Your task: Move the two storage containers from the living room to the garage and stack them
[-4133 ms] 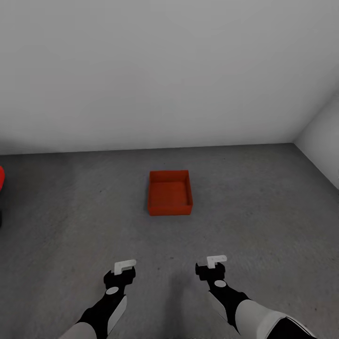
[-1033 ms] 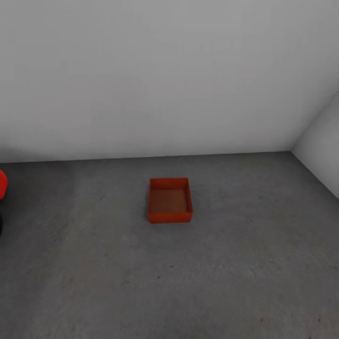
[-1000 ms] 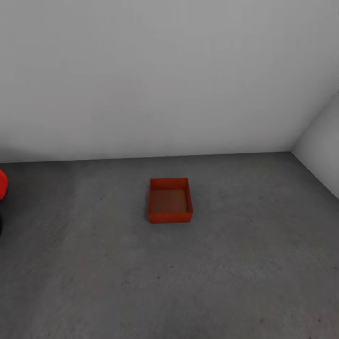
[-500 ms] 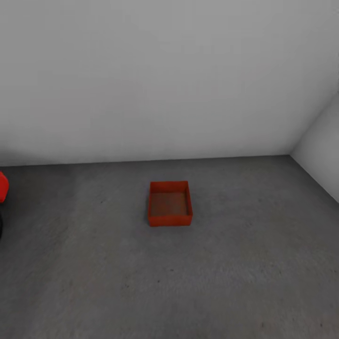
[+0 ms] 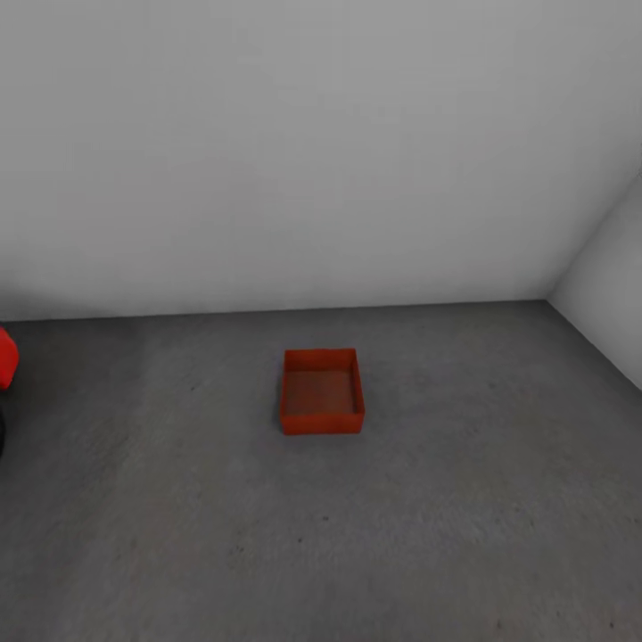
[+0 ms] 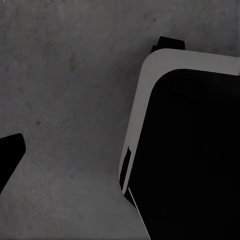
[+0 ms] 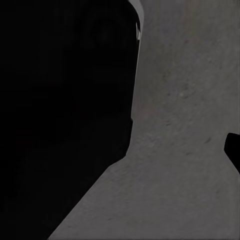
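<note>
Closest to the robot, the wrist cameras look down on rough dark grey floor (image 6: 65, 75) with the robot's own black-and-white body (image 6: 190, 150) looming alongside; in the right wrist view that same dark bulk (image 7: 60, 110) covers much of the picture beside more grey floor (image 7: 190, 150). A black tip pokes in at the edge of each wrist picture, but I cannot tell from these whether either gripper is spread or closed, or whether it has anything in it. Further out, seen from the head, the floor (image 5: 464, 517) stretches away bare and matte. In the middle of it sits one orange-red box (image 5: 322, 390), open-topped, flat on the concrete, squared up to the far wall and well apart from it. Off at the left edge, a sliver of the red car (image 5: 5, 358) shows. Beyond stands the pale grey back wall (image 5: 312, 152), meeting a side wall (image 5: 611, 276) in the right-hand corner.
</note>
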